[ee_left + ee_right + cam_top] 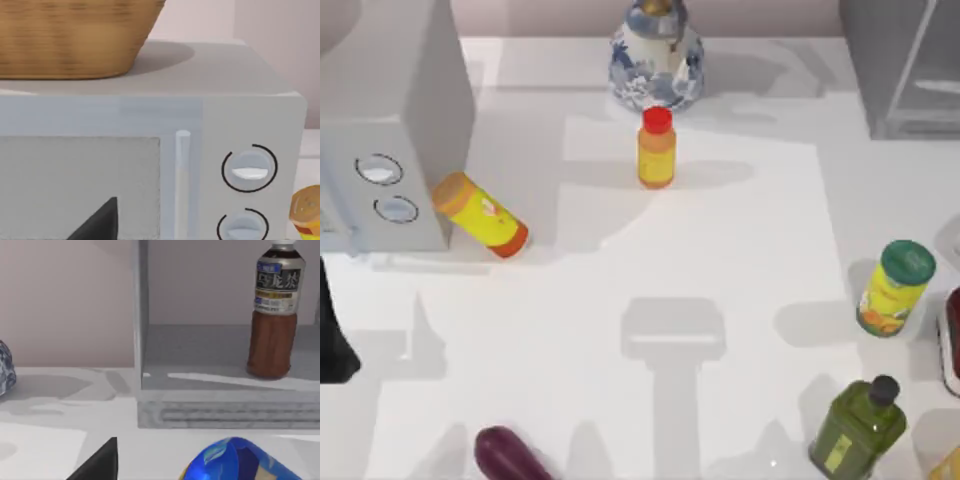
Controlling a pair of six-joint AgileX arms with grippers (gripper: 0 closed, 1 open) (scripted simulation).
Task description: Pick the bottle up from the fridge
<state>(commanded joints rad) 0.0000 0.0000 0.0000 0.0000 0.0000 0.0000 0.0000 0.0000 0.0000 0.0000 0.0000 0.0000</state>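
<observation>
Fridge stood open-fronted before my right wrist camera, bottle upright inside on its shelf, dark label with pale characters I couldn't read, blue-patterned round thing just before the fridge, my grippers' state untellable.

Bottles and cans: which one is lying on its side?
The yellow can with orange ends, beside the pale grey box with two dials. The red-capped orange bottle, green-lidded can and olive-green bottle stand upright.
</observation>
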